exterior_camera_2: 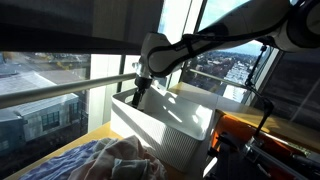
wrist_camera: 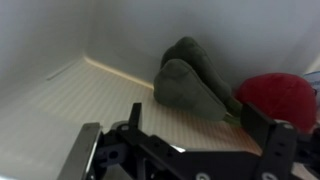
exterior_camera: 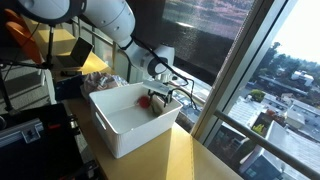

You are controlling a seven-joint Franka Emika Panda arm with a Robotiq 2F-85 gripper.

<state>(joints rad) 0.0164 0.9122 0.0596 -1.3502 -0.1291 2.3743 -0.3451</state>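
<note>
Pincer: the gripper (wrist_camera: pixel 186 135) has its 2 fingers wide apart across the lower edge of the wrist view, with nothing between them.
Arm: in both exterior views it reaches down over the rim, and the gripper (exterior_camera: pixel 163 90) (exterior_camera_2: pixel 140 92) sits low inside the white bin (exterior_camera: pixel 112 128).
Nearest thing: the dark green part of a soft toy (wrist_camera: pixel 195 85) lies on the bin floor at centre right of the wrist view, close to the back wall.
Same toy: a red part is joined to the green one at the right edge. It also shows as a red spot (exterior_camera: pixel 146 99) at the centre of an exterior view.
Risk, grip: the two are parts of one toy, so I judge that the spread fingers could take in both, or pinch only an edge that slips free.
Risk, wall: both lie near the back wall, so a finger could strike or scrape the plastic and shove the bin (exterior_camera_2: pixel 185 130).
Risk, pushing: a finger landing on the soft top could squash or roll it aside.
Risk, view: a finger hides the lower side of the red part, so its full shape cannot be told.
Foreground: a crumpled cloth (exterior_camera_2: pixel 120 160) lies well apart from the gripper.
</note>
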